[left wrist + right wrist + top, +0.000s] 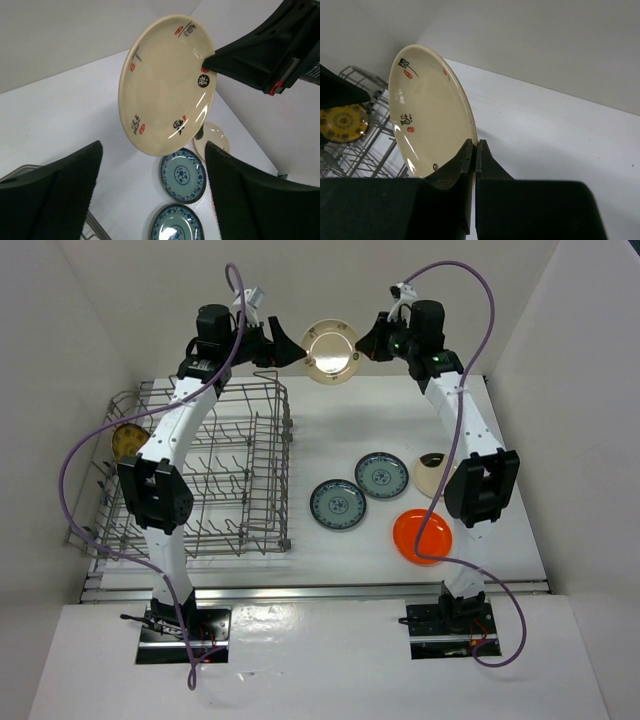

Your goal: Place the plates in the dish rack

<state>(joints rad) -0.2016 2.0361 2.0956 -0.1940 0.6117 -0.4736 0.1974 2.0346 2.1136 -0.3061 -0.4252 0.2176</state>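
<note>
White table (330, 430) between white walls, wire dish rack (283, 470) on its left side, 1 brown-yellow plate (126, 442) standing in it. 4 loose plates (381, 475) lie flat right of the rack. Cream plate (331, 352) hangs on edge at the far end, rim pinched by the right claw (372, 340). Left claw (288, 346), spread wide, faces it from the rack side, so likely the nearer arm for loading.

The right gripper (475, 148) pinched a cream plate (422, 110) by its rim; the plate stood tilted. A brown-yellow plate (342, 122) sat in the dish rack (379, 109).
</note>
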